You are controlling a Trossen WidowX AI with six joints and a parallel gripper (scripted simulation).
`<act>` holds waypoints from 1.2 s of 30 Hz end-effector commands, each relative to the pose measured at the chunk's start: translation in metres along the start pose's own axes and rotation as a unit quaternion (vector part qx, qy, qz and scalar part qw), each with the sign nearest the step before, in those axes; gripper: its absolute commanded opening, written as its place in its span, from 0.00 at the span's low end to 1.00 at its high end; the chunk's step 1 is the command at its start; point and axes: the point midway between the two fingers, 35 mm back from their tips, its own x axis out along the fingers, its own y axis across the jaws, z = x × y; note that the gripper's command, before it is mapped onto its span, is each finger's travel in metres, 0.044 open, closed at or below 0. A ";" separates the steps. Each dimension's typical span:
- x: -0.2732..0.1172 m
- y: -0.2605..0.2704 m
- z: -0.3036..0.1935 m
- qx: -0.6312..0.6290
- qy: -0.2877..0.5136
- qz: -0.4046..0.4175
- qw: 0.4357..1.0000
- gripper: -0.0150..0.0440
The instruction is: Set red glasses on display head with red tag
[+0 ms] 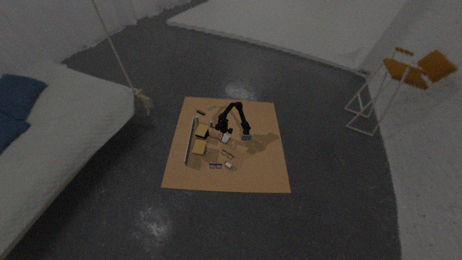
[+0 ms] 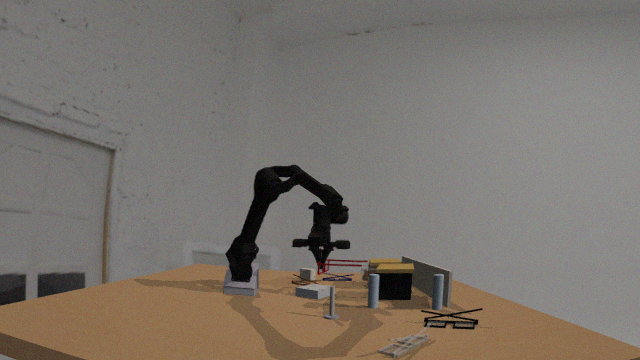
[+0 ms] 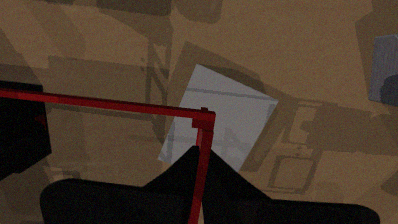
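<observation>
The red glasses (image 2: 345, 260) (image 3: 100, 102) hang in my gripper (image 2: 321, 265) (image 3: 199, 152), which is shut on their front frame. They are above the table, near the pale flat block (image 1: 225, 138) (image 2: 313, 291) (image 3: 225, 120). Their temples look about level and point toward the two display heads. One head, black with a yellow top (image 1: 202, 131) (image 2: 395, 285), stands nearer the exterior camera; the other head (image 1: 199, 146) (image 2: 385, 261) is behind it. The glasses are on neither head. A faint red patch shows on a black head (image 3: 22, 135) in the wrist view; I cannot tell whether it is the tag.
An upright grey board (image 1: 189, 141) (image 2: 425, 280) stands behind the heads. Two blue-grey posts (image 2: 373, 291) (image 2: 438, 291) and a thin stand (image 2: 332, 302) are nearby. Brown glasses (image 1: 227, 154), blue glasses (image 1: 217, 165), black glasses (image 2: 454, 322), clear glasses (image 2: 405, 345) and a white cube (image 1: 228, 165) (image 2: 307, 274) lie around.
</observation>
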 end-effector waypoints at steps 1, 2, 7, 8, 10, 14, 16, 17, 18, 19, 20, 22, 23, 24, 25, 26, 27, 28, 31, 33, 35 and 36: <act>0.005 -0.001 0.000 -0.004 -0.003 0.002 1.000 0.25; 0.007 -0.001 0.000 -0.004 -0.003 0.002 1.000 0.25; 0.012 -0.001 0.000 -0.004 -0.003 0.002 1.000 0.25; 0.013 -0.001 0.000 -0.004 -0.003 0.002 1.000 0.25; 0.015 -0.001 0.000 -0.004 -0.003 0.002 1.000 0.25; 0.020 -0.001 0.000 -0.004 -0.003 0.002 1.000 0.25; 0.022 -0.001 0.000 -0.004 -0.003 0.002 1.000 0.25; 0.023 -0.001 0.000 -0.004 -0.003 0.002 1.000 0.25; 0.024 -0.001 0.000 -0.004 -0.003 0.002 1.000 0.25; 0.025 -0.001 0.000 -0.004 -0.003 0.002 1.000 0.25; 0.026 -0.001 0.000 -0.004 -0.003 0.002 1.000 0.25; 0.028 -0.001 0.001 -0.004 -0.003 0.002 1.000 0.25; 0.029 -0.001 0.001 -0.004 -0.003 0.002 1.000 0.25; 0.030 -0.001 0.001 -0.004 -0.003 0.002 1.000 0.25; 0.030 -0.001 0.001 -0.004 -0.003 0.002 1.000 0.25; 0.030 -0.001 0.001 -0.004 -0.003 0.002 1.000 0.25; 0.030 0.000 0.001 -0.004 -0.003 0.002 1.000 0.25; 0.030 0.000 0.001 -0.004 -0.003 0.002 1.000 0.25; 0.030 0.003 0.001 -0.004 -0.003 0.002 1.000 0.25; 0.030 0.005 0.001 -0.004 -0.003 0.003 1.000 0.25; 0.030 0.008 0.001 -0.004 -0.003 0.004 1.000 0.25; 0.030 0.010 0.001 -0.004 -0.003 0.005 1.000 0.25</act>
